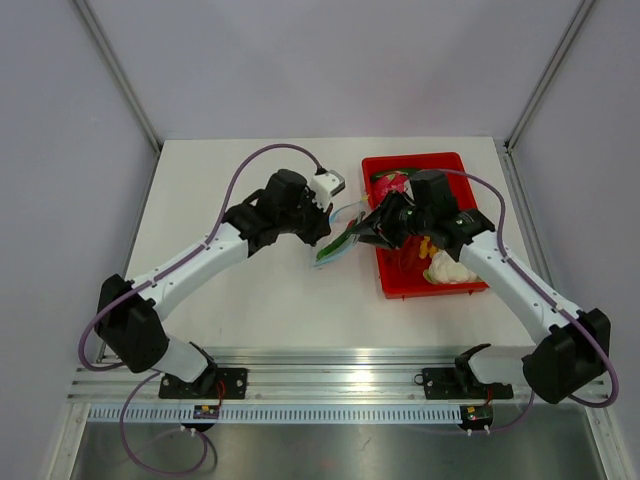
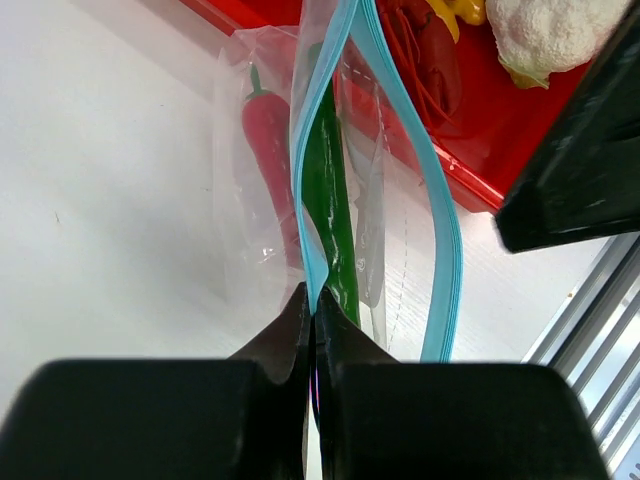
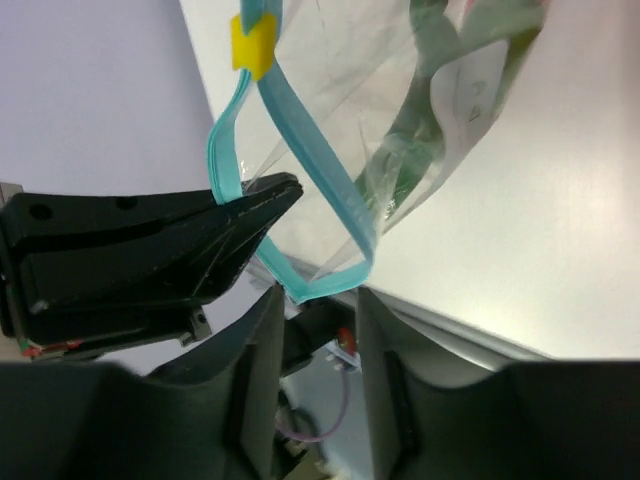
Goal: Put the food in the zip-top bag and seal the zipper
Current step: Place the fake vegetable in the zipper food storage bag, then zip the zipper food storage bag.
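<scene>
The clear zip-top bag (image 1: pixel 338 240) hangs between my two grippers, left of the red tray. The food (image 2: pixel 325 190), a green pepper and a red one, is inside the bag; it shows through the plastic in the right wrist view (image 3: pixel 410 140). My left gripper (image 2: pixel 313 300) is shut on one side of the light-blue zipper (image 2: pixel 440 230), whose two strips stand apart. My right gripper (image 3: pixel 315 295) is open, with the zipper's end corner (image 3: pixel 330 283) between its fingertips. A yellow slider (image 3: pixel 252 45) sits on the zipper.
The red tray (image 1: pixel 415 160) at the right holds a pink dragon fruit (image 1: pixel 395 183), a white cauliflower (image 1: pixel 448 268) and a small yellow item (image 1: pixel 427 246). The metal rail (image 1: pixel 340 375) runs along the near edge.
</scene>
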`<action>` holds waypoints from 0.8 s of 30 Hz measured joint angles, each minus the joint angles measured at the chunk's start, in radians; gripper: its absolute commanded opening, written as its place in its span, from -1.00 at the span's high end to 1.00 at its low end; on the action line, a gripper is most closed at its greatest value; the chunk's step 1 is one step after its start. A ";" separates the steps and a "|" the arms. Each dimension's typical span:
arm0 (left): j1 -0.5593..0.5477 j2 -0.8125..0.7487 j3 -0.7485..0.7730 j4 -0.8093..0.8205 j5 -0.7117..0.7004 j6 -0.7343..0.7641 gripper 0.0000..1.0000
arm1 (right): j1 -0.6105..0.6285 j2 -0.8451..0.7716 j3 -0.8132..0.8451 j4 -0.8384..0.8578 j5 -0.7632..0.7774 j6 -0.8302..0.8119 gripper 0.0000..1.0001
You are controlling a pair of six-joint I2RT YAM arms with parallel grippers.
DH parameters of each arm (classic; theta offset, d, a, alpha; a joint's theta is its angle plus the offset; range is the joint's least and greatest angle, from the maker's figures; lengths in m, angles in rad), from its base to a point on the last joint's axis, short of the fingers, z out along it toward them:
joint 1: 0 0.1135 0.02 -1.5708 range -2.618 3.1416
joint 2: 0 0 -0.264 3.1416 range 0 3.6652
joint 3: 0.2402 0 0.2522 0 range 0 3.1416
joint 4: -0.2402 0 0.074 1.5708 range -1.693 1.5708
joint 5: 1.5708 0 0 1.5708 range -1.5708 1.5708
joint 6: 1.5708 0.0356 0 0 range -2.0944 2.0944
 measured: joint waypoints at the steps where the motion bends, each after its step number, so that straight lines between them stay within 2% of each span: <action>1: 0.000 0.004 0.005 -0.004 0.002 0.000 1.00 | 0.000 -0.010 0.010 -0.021 0.019 -0.021 0.04; 2: 0.000 0.008 0.011 -0.007 0.005 -0.001 1.00 | 0.000 -0.021 0.019 -0.042 0.044 -0.050 -0.04; 3: 0.000 0.010 0.016 -0.011 0.007 -0.002 1.00 | 0.000 -0.033 0.025 -0.062 0.067 -0.076 -0.24; 7: 0.000 0.013 0.029 -0.023 0.013 -0.006 1.00 | 0.002 -0.050 0.033 -0.120 0.124 -0.155 -0.56; 10: 0.000 0.018 0.037 -0.025 0.018 -0.008 1.00 | 0.024 -0.038 0.033 -0.136 0.142 -0.191 -0.62; 15: 0.000 0.032 0.040 -0.032 0.025 -0.010 1.00 | 0.070 -0.007 0.039 -0.133 0.151 -0.214 -0.54; 16: 0.000 0.032 0.040 -0.035 0.026 -0.010 1.00 | 0.074 0.000 0.040 -0.129 0.151 -0.215 -0.37; 19: 0.000 0.033 0.040 -0.042 0.027 -0.010 1.00 | 0.075 0.034 0.060 -0.128 0.159 -0.226 -0.09; 22: 0.000 0.033 0.040 -0.045 0.027 -0.010 1.00 | 0.076 0.097 0.090 -0.121 0.167 -0.246 0.36; 23: 0.000 0.033 0.041 -0.048 0.027 -0.013 1.00 | 0.076 0.120 0.095 -0.116 0.172 -0.254 0.71; 24: 0.000 0.033 0.043 -0.053 0.026 -0.018 1.00 | 0.076 0.139 0.097 -0.116 0.179 -0.263 0.84</action>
